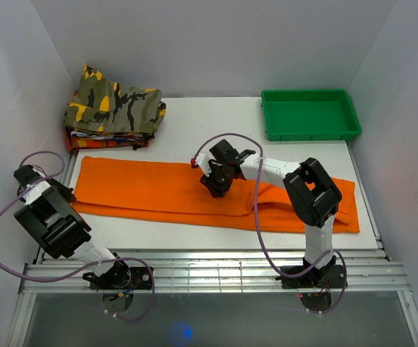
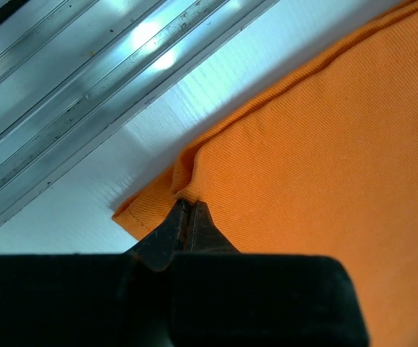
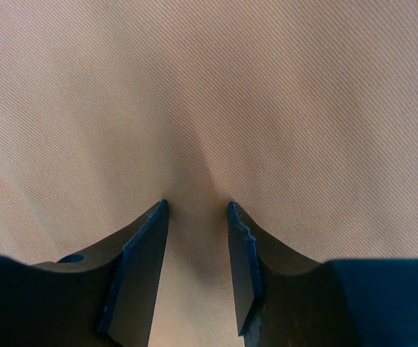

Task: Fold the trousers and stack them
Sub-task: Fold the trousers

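The orange trousers (image 1: 158, 189) lie flat and long across the white table, from the left edge to the right. My left gripper (image 1: 70, 196) is at their near left corner. In the left wrist view its jaws (image 2: 188, 205) are shut on a small pinched fold of the orange fabric (image 2: 317, 144) near the hem. My right gripper (image 1: 213, 189) stands over the middle of the trousers. In the right wrist view it is open (image 3: 197, 210), with both fingertips (image 3: 160, 217) pressing down on the fabric (image 3: 209, 94), which dimples between them.
A folded camouflage garment (image 1: 115, 105) tops a small stack at the back left. A green tray (image 1: 310, 114) stands at the back right. White walls enclose the table. A metal rail (image 2: 86, 79) runs along the table's near edge.
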`<state>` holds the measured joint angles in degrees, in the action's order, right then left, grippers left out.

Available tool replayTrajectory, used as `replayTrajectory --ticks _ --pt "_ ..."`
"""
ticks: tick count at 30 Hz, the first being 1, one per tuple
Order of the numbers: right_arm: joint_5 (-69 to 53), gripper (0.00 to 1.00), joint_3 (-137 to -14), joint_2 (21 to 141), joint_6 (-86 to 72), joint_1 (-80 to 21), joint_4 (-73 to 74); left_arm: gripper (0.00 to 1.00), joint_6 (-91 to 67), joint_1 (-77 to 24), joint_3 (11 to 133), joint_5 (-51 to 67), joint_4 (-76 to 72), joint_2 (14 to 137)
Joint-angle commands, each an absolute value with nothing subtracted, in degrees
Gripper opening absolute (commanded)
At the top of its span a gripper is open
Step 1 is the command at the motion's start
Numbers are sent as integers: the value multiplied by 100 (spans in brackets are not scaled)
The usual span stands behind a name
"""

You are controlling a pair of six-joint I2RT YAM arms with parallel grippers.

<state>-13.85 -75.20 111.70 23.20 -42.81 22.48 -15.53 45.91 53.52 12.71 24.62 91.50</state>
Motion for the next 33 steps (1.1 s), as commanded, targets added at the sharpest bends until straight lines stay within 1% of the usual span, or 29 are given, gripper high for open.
replayTrajectory --ticks 1,7,15,33 --pt "-1274 44 -7453 11153 2373 -4280 2522 0 -1494 4570 5721 1371 2697 8843" --pt "-1230 42 -7699 11382 2329 -4280 2689 0 -1301 4570 5713 1521 3234 8298" --pt "-1222 42 -7927 11531 2224 -4289 2873 0 -1309 4570 5520 1222 3691 8253" --pt "-1073 41 -8472 12023 1960 -4342 3190 0 -1556 4570 5063 79 3323 8578"
